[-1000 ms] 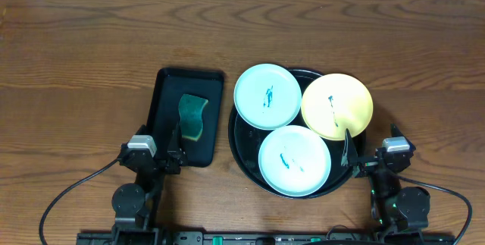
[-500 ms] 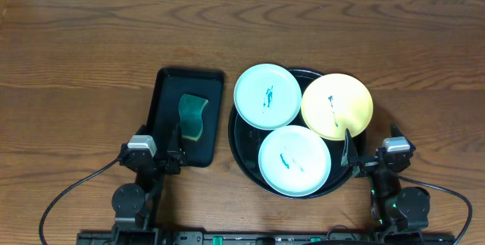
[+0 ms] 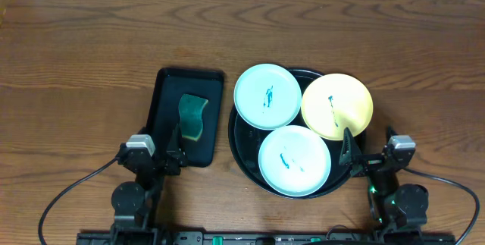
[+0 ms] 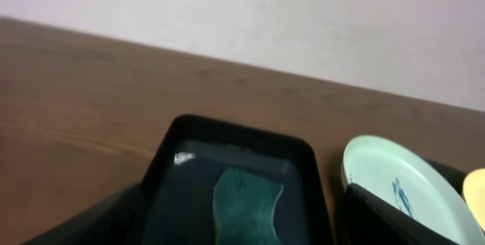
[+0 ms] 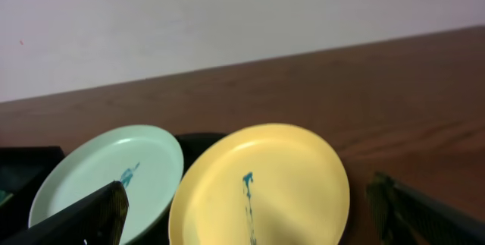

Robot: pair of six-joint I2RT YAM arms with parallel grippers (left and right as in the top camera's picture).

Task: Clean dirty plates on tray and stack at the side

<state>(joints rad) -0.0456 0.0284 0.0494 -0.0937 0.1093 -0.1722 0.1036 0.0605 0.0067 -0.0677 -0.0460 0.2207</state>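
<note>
The round black tray (image 3: 236,135) holds three plates. A mint-blue plate (image 3: 267,95) lies at its back left, a yellow plate (image 3: 337,106) at its back right, and a second mint-blue plate (image 3: 294,160) at the front. Each has a teal smudge at the centre. My right gripper (image 3: 371,152) is open and empty at the tray's front right. In the right wrist view, its fingers (image 5: 246,188) frame the yellow plate (image 5: 265,192) and the back mint plate (image 5: 106,173). My left gripper (image 3: 157,146) is open and empty at the front of the rectangular tray.
A smaller rectangular black tray (image 3: 163,93) left of the round tray holds a green sponge (image 3: 192,117). The sponge also shows in the left wrist view (image 4: 246,203). Bare wooden table lies behind and to both sides. A pale wall stands behind the table.
My right gripper has turned slightly in place. The plates, the sponge and the left arm have not moved.
</note>
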